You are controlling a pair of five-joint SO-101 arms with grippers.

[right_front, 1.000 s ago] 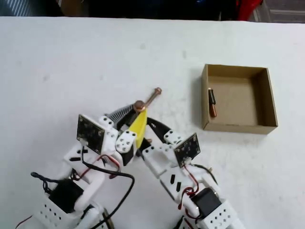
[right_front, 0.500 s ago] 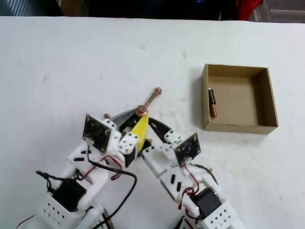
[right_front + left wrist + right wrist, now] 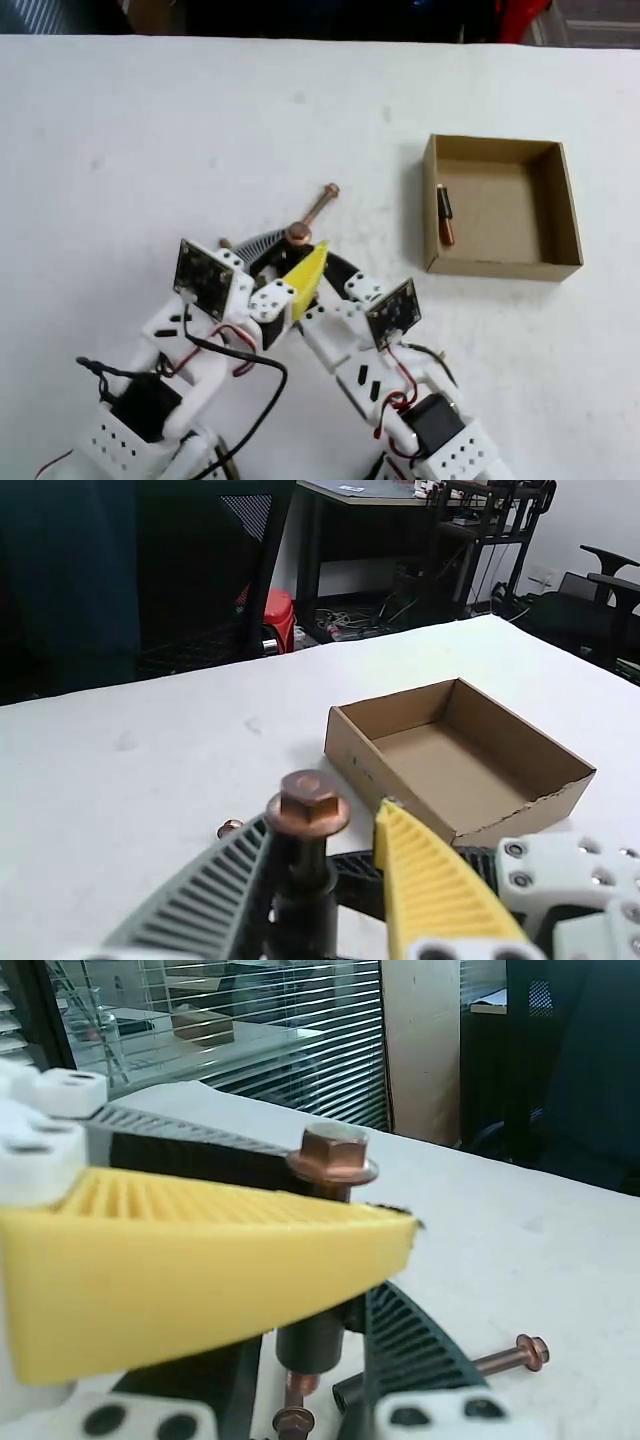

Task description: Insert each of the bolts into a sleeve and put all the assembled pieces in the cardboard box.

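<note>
**Bolt seated in sleeve, held upright left of the box**

The bolt (image 3: 307,806) stands head-up in the dark sleeve (image 3: 314,1342), in front of both arms and left of the box (image 3: 553,205). Its tip pokes out below the sleeve.

The right gripper (image 3: 320,1355) has its black fingers closed around the sleeve, and judging by how the pair stays upright, it carries the weight. The left gripper (image 3: 325,822) is spread. Its grey finger (image 3: 215,890) lies against the bolt, and its yellow finger (image 3: 425,885) stands apart from it.

**Handling (a judgement):**
- Both parts look small, stiff and light, in metal or hard plastic, and neither is fragile.
- The copper-coloured shank is smooth, so it is likely to slide.
- The flanged head appears to be the only thing keeping the bolt from dropping through.
- The best hold is across the sleeve's middle, below the head.
- The pair should be kept head-up until it is over the box, because tipped head-down the bolt could slip out.

One finished piece (image 3: 444,215) lies inside the box along its left wall. A loose bolt (image 3: 319,205) lies on the table (image 3: 150,120) just beyond the grippers, and would roll if nudged. A third bolt (image 3: 225,243) shows its head to their left.

**Writing:** faint marks on the box's outer wall are too small to read, and nothing else carries legible print.
</note>
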